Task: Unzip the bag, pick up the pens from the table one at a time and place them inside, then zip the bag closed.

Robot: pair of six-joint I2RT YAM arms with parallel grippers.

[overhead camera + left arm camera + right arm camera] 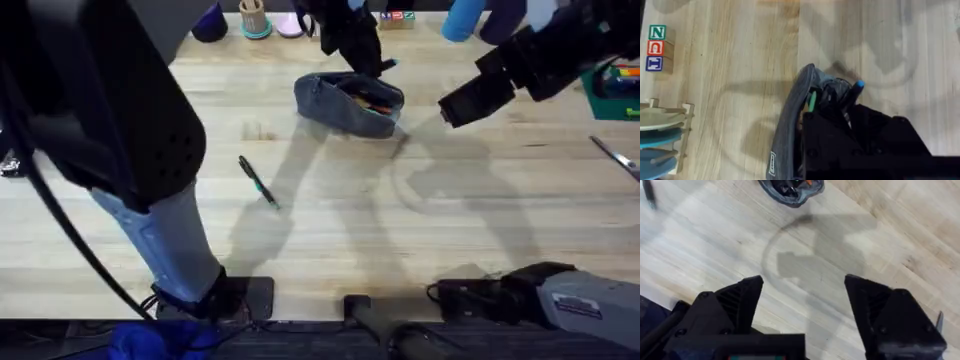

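Here my left claw (372,62) pinches a blue-capped pen (856,90) over the unzipped pouch (345,103); right claw (804,300) spread above bare desk (420,220), another pen (258,182) well apart.

Looks like a robotics lab or test bench to me: two robot arms are sitting bolted at the edge of a pale wooden worktop (330,220), cables are trailing along the front, and alphabet blocks (656,48) and a small rack of plates are lying around as props.

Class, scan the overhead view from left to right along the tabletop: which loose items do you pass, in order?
Pen → bag, open with things inside → right end effector, open above the table → scissors near the right edge.
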